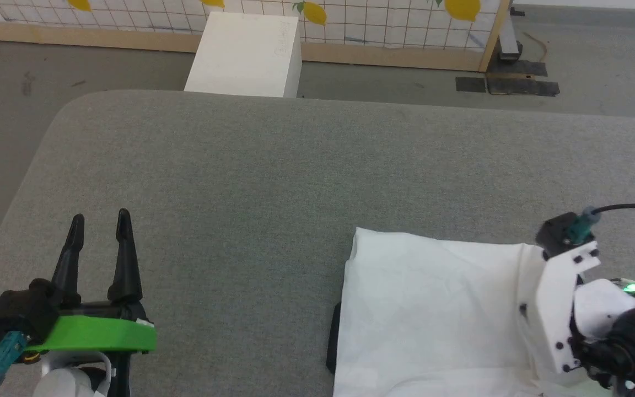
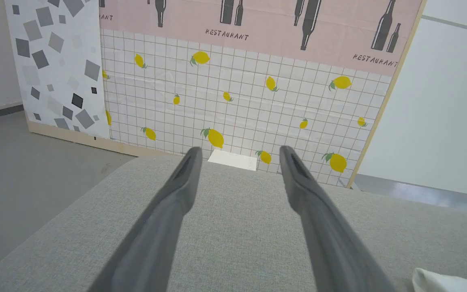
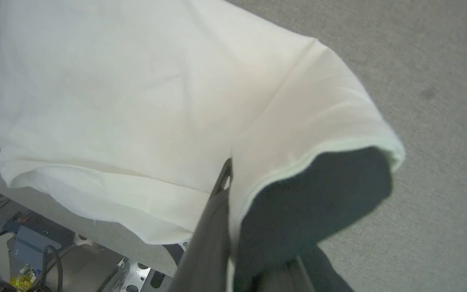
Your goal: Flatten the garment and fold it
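Note:
The garment [image 1: 433, 309] lies as a white, partly folded shape at the lower right of the grey table [image 1: 273, 182], with a sliver of black sleeve [image 1: 333, 342] showing at its left edge. My right gripper [image 3: 229, 170] is shut on the garment's [image 3: 116, 101] right-hand edge. It holds a flap up off the table, the hem curling over with dark cloth beneath. In the head view the white wrist mount [image 1: 563, 309] covers that grip. My left gripper [image 1: 101, 220] rests open over bare table at the lower left, nothing between its fingers [image 2: 185, 178]. A corner of the garment [image 2: 440, 282] peeks in at its lower right.
A white box [image 1: 248, 55] stands on the floor just beyond the table's far edge. Behind it runs a tiled panel with lemon prints [image 2: 237, 101]. The table's rounded left corner [image 1: 69, 110] drops to grey floor. The robot's base hardware [image 3: 22, 239] shows below the near edge.

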Motion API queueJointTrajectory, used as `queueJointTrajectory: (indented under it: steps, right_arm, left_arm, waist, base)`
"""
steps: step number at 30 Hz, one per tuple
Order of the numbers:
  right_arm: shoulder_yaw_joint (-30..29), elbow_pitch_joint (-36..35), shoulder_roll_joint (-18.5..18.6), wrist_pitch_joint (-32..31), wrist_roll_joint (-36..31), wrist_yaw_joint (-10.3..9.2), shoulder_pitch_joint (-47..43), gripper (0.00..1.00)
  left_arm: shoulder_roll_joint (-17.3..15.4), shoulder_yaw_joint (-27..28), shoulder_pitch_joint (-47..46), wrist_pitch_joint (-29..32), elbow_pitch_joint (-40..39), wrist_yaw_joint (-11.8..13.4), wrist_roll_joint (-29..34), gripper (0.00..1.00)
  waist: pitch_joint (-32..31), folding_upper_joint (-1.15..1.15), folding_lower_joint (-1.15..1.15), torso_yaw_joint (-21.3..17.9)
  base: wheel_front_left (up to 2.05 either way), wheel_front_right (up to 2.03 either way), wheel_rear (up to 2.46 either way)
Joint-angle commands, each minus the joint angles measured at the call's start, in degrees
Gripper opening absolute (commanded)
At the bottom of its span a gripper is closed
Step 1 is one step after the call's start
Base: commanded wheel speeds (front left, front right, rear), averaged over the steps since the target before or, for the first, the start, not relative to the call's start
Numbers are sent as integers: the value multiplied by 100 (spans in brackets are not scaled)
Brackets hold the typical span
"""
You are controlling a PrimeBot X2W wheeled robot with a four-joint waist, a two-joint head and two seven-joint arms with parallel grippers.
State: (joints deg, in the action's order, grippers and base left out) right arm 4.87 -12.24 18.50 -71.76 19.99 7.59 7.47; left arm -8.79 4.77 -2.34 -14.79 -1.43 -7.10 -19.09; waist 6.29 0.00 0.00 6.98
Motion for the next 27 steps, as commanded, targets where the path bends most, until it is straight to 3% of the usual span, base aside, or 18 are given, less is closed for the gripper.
queueJointTrajectory:
  steps: [1,12,22,27]
  right_arm:
    - [190,-49,-80,56,63,-10,153,0]
    - [1636,803,-481,693,307,-10,1007,0]
    - [2175,1974,-842,1291,398,-10,1575,0]
    - [2330,2450,-832,1487,355,-10,1650,0]
  left_arm:
    - [17,-1,39,-20,3,-38,-20,100]
    - [-41,-62,-41,-20,54,-38,-135,100]
    - [-29,-142,-145,-20,99,-38,-198,100]
    - [-22,-162,-170,-21,129,-38,-238,100]
  waist:
    - [31,0,0,40]
    - [207,0,0,257]
    - [348,0,0,445]
    - [399,0,0,499]
  base:
    - [0,0,0]
    - [0,0,0]
    - [0,0,0]
    - [0,0,0]
